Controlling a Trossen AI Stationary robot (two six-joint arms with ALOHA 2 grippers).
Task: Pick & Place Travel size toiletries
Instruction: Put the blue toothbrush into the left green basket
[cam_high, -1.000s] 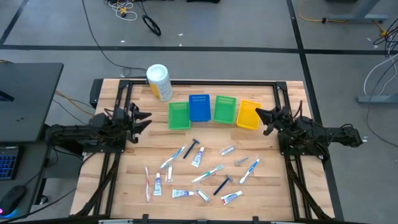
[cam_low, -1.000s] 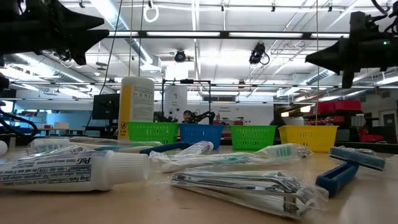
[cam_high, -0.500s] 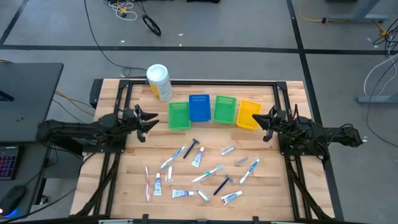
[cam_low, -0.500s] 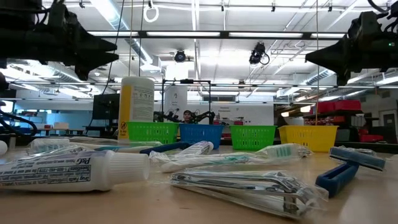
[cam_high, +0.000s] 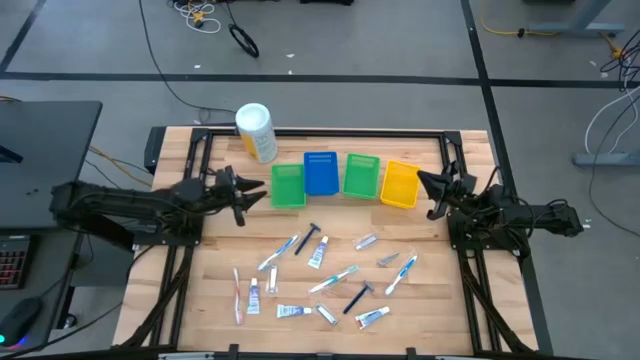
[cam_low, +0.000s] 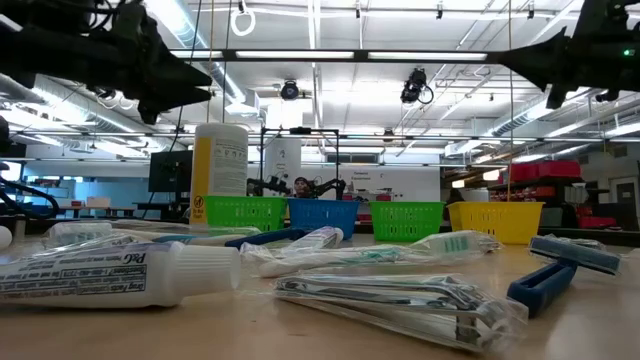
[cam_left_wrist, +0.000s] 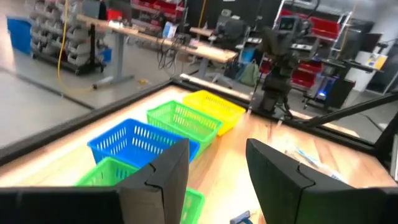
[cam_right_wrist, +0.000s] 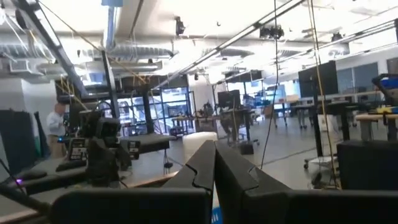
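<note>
Left gripper (cam_high: 252, 190) open (fingers apart), hanging beside green bin (cam_high: 287, 186); right gripper (cam_high: 428, 190) closed, empty, near yellow bin (cam_high: 400, 184); toiletries (cam_high: 318, 255) scattered on bench (cam_high: 220, 260).

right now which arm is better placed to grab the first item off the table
Probably left. The left gripper is open and reaching inward over the table near the green bin; the right gripper is shut, beside the yellow bin.

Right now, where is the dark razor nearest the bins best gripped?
Grip the razor at mid-handle, coming straight down from above and closing across its width. It lies flat on the table, and its handle is slim and straight.
</note>
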